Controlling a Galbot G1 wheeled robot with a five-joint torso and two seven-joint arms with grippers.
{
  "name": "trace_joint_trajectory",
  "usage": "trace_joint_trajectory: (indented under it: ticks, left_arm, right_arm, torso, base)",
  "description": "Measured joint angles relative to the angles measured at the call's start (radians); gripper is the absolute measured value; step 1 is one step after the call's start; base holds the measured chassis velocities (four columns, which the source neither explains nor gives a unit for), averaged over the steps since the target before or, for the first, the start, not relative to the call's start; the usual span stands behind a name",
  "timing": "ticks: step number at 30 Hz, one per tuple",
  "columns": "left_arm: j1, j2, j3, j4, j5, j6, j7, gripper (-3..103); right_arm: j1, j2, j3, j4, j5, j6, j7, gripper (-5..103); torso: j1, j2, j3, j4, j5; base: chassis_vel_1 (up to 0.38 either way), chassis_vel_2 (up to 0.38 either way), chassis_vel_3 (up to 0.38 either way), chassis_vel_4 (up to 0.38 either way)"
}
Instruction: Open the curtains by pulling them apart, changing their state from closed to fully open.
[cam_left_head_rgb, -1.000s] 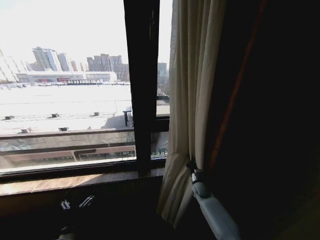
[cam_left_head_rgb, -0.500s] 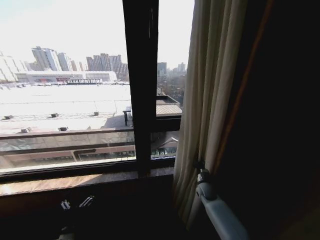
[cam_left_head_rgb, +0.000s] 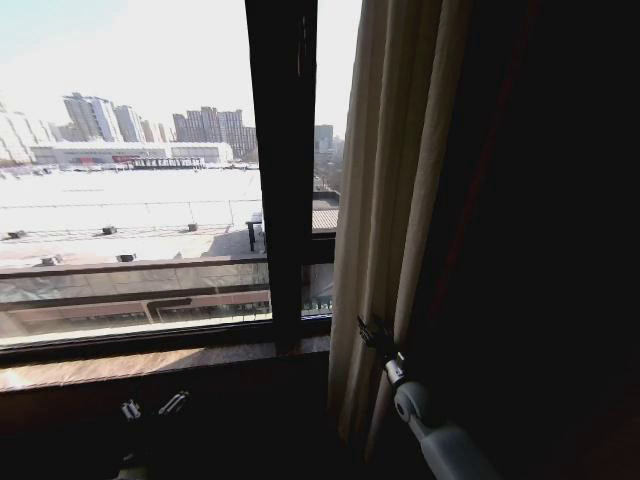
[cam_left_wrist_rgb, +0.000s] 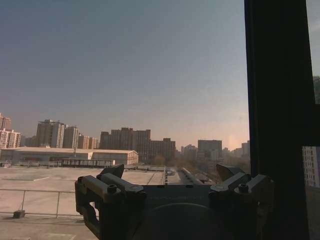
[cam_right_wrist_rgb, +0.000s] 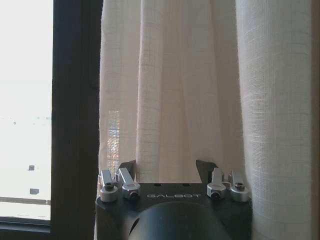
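Shifted back left since half a second ago: right claw (cam_left_head_rgb: 372, 334) and the curtains (cam_left_head_rgb: 385, 190), with less sky between fabric and window frame (cam_left_head_rgb: 283, 170). Claw fingers (cam_right_wrist_rgb: 128, 170) spread, pleats lying between them against the claw face. Curtains bunched right of the frame, beside a dark drape (cam_left_head_rgb: 540, 240). Left claw (cam_left_wrist_rgb: 172, 182) spread, idle, low left, facing the glass.

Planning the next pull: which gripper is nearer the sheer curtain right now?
The right. The right gripper is up against the sheer curtain, its folds between the open jaws. The left gripper sits low below the window sill, well to the curtain's left.
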Motion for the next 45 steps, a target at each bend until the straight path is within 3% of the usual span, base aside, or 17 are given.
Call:
trace_joint_trajectory:
  ticks: [3,4,6,8,10,29,45]
  left_arm:
    - [0.0,0.0,0.0,0.0,0.0,0.0,0.0,100]
    - [0.0,0.0,0.0,0.0,0.0,0.0,0.0,100]
    - [0.0,0.0,0.0,0.0,0.0,0.0,0.0,100]
    - [0.0,0.0,0.0,0.0,0.0,0.0,0.0,100]
    - [0.0,0.0,0.0,0.0,0.0,0.0,0.0,100]
    - [0.0,0.0,0.0,0.0,0.0,0.0,0.0,100]
    - [0.0,0.0,0.0,0.0,0.0,0.0,0.0,100]
  right_arm:
    - [-0.021,0.003,0.001,0.011,-0.014,0.007,-0.011,76]
    - [-0.029,0.008,0.001,0.016,-0.019,0.012,-0.01,86]
    - [-0.03,0.009,0.001,0.016,-0.021,0.013,-0.009,86]
    - [-0.031,0.01,0.001,0.016,-0.022,0.014,-0.008,96]
    - [-0.031,0.01,0.001,0.016,-0.022,0.014,-0.006,100]
    - [-0.028,0.011,0.002,0.013,-0.023,0.016,-0.003,100]
    - [-0.027,0.012,0.002,0.011,-0.023,0.016,-0.001,100]
  torso:
    - [0.0,0.0,0.0,-0.0001,0.0001]
    - [0.0,0.0,0.0,0.0,0.0002]
    - [0.0,0.0,0.0,0.0,0.0002]
    - [0.0,0.0,0.0,0.0,0.0001]
    - [0.0,0.0,0.0,0.0,0.0001]
    - [0.0,0.0,0.0,0.0,0.0002]
    - [0.0,0.0,0.0,0.0,0.0001]
  base:
    - [0.0,0.0,0.0,0.0]
    - [0.0,0.0,0.0,0.0]
    - [0.0,0.0,0.0,0.0]
    - [0.0,0.0,0.0,0.0]
    - [0.0,0.0,0.0,0.0]
    - [0.018,0.006,-0.015,-0.007]
    - [0.219,0.199,-0.225,-0.192]
